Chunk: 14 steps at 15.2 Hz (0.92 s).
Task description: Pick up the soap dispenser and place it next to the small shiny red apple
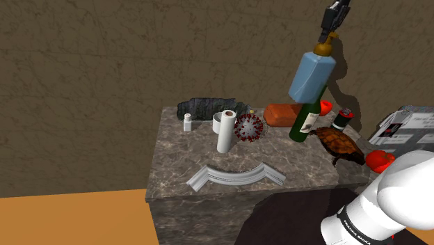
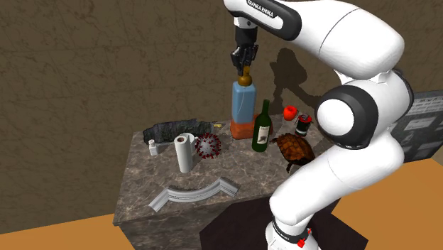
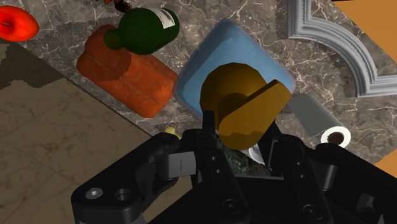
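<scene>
**Soap dispenser hangs from closed jaws above the counter**

The gripper (image 2: 243, 62) is closed on the soap dispenser (image 2: 243, 103). Its two black fingers clasp the amber pump head (image 3: 245, 105) from either side. The blue body hangs straight beneath the jaws, so the long axis runs roughly up and down, in line with the fingers, with the pump at the top and the flat base pointing down at the counter (image 2: 142, 185). In the shoulder view the dispenser (image 1: 313, 73) leans along with the things standing near it. In the second exterior view it looks upright. The base appears to be clear of the marbled counter, in the air.

In the wrist view the pump's spout sticks out sideways past one finger, toward the side where the paper roll (image 3: 321, 124) and the white curved moulding (image 3: 347, 48) lie.

Below the jaws and just to the other side of the blue body lies an orange-red block (image 3: 127, 76), with a green bottle (image 3: 143, 28) beside it. The small red apple (image 3: 14, 25) sits on the counter farther out that way, beyond the block and bottle and well apart from the jaws. A brown turtle (image 2: 294, 149) rests on the counter near the bottle.
</scene>
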Available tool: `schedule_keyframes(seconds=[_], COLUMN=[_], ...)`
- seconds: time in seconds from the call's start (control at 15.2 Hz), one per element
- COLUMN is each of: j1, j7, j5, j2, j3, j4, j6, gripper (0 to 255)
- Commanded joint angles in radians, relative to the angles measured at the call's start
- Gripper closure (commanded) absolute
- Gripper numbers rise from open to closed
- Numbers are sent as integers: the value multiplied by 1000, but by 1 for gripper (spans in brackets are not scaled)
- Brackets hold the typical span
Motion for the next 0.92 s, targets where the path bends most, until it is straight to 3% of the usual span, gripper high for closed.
schedule_keyframes(seconds=[0.0,0.26,0.86], j1=[1,2,-64], j7=[-3,-10,-227], j5=[2,6,-1], j2=[16,51,139], j3=[-1,-3,-162], j4=[45,137,123], j6=[-29,-86,31], gripper=[255,255,255])
